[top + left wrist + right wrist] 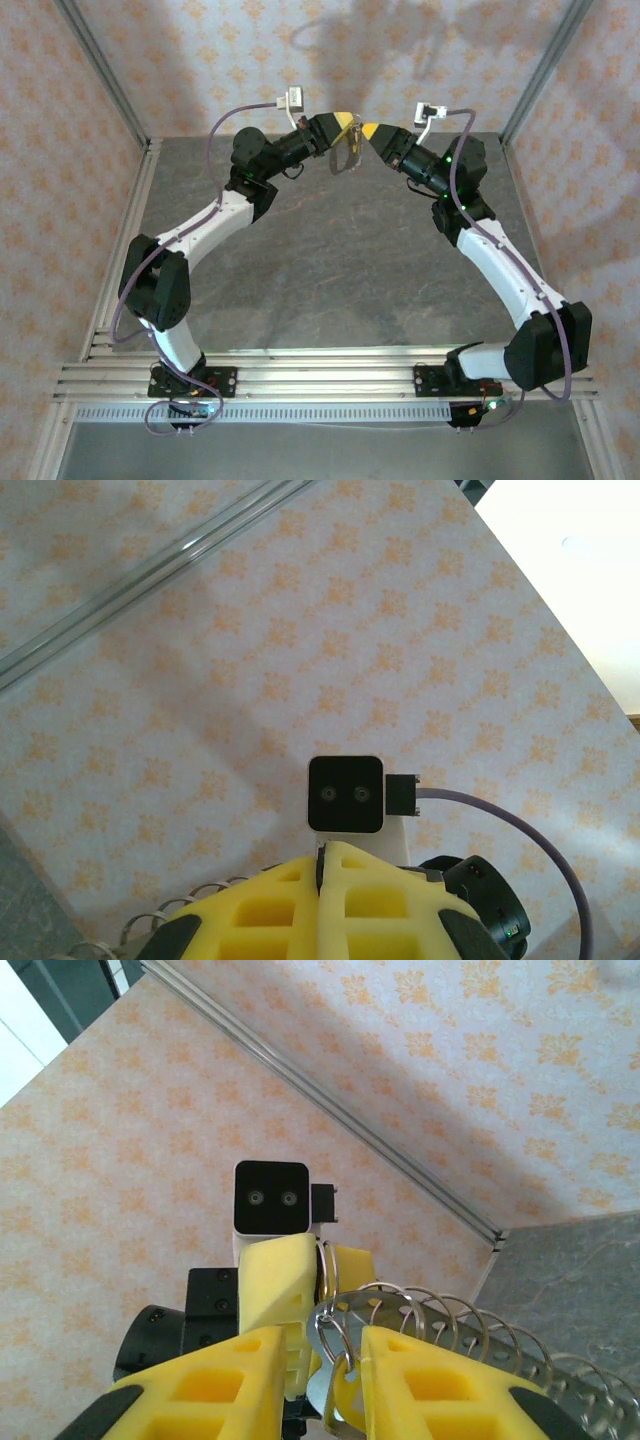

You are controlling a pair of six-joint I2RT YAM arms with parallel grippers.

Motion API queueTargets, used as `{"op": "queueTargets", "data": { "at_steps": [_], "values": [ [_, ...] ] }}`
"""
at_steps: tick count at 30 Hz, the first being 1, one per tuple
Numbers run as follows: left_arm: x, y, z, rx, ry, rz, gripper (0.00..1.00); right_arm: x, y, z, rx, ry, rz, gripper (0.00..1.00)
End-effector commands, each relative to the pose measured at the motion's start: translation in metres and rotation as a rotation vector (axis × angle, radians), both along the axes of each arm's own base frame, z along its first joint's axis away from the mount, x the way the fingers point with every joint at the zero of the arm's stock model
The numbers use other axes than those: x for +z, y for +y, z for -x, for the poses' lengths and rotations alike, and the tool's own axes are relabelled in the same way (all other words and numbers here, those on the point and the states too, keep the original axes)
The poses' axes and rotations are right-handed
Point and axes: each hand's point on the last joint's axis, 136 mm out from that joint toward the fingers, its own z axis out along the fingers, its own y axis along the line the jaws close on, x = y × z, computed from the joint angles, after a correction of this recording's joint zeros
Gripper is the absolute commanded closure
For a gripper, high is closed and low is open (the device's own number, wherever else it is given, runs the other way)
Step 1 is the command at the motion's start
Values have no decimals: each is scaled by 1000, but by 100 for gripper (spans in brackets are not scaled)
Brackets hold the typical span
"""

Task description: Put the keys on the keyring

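Observation:
Both arms are raised at the back of the table with their grippers tip to tip. My left gripper [345,122] [322,860] is shut on a thin metal ring of the keyring [322,1258], pinched between its yellow fingers [278,1280]. A smaller split ring [335,1332] hangs from it and carries a key [338,1402], a flat metal piece with a yellowish part. Ring and key hang in the gap of my right gripper [325,1345] [366,130], whose jaws stand apart; the right finger is close against the ring. From above, the keyring [347,158] dangles below the tips.
A perforated metal strip wound with a wire coil [470,1325] runs right from the rings; its end shows in the left wrist view [150,922]. The grey table [330,260] lies far below. Patterned walls and metal frame posts [545,65] stand close behind.

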Motion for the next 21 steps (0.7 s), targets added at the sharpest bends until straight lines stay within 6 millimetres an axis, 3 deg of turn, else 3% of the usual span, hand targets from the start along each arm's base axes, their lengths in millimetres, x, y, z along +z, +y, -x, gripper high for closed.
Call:
{"op": "queueTargets", "data": {
  "at_steps": [1,10,21],
  "values": [
    [29,3,8,6,-87,50,100,26,2,7,34,-79,-36,75],
    [30,2,8,4,-89,51,100,19,10,7,59,-65,-28,80],
    [27,1,7,3,-84,49,100,23,15,7,74,-73,-36,100]
  ]
}}
